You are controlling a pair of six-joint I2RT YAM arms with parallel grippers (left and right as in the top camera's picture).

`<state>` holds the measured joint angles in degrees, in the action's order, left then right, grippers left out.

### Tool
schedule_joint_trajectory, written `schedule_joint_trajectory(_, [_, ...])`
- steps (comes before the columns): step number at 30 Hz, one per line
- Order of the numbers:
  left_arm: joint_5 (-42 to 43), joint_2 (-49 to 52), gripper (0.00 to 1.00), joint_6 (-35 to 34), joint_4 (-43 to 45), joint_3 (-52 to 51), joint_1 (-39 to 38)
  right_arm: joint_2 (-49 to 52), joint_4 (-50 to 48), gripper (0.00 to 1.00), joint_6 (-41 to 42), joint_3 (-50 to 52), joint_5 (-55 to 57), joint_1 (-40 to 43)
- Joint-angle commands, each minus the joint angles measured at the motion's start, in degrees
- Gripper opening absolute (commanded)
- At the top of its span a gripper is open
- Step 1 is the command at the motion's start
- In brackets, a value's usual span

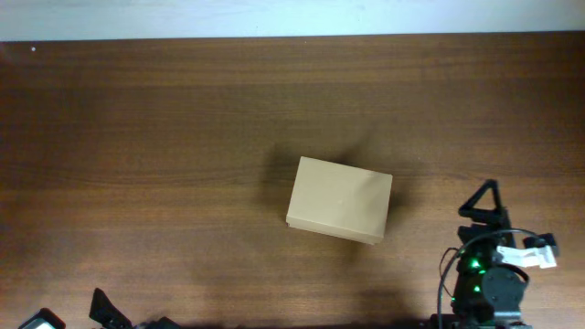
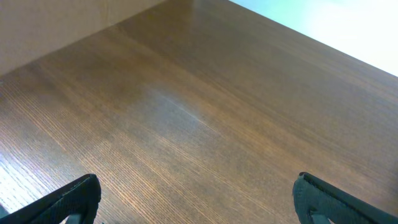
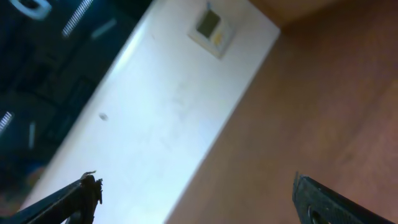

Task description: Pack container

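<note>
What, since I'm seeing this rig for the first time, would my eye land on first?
The container, a closed tan cardboard box, sits just right of the middle of the dark wooden table. The right gripper stands open near the table's near right edge, apart from the box. The left gripper, also open, barely shows at the near left corner.

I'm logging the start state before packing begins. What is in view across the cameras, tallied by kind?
Small rectangular tan cardboard box: 1
Black two-finger end effectors: 2, the left end effector and the right end effector, both open and holding nothing
Total: 3
</note>
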<state>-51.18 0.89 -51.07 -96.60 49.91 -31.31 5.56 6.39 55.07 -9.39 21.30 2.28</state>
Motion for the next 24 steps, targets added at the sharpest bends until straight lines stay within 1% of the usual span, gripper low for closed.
schedule_joint_trajectory(1, [-0.1,-0.5,0.99,-0.7,0.0,-0.2,0.3,-1.7,-0.2,0.99,-0.6,3.1,-2.8,0.5])
schedule_joint_trajectory(9, [-0.1,-0.5,0.99,-0.7,0.0,-0.2,0.3,-4.1,0.6,0.99,-1.0,7.4,-4.2,0.5])
schedule_joint_trajectory(11, [-0.1,-0.5,0.99,-0.7,0.0,-0.2,0.3,-4.5,0.5,0.99,-2.3,7.4,-4.5,0.5])
schedule_joint_trajectory(24, [-0.1,-0.5,0.99,-0.7,0.0,-0.2,0.3,-5.4,0.0,0.99,-2.3,7.7,-6.1,0.3])
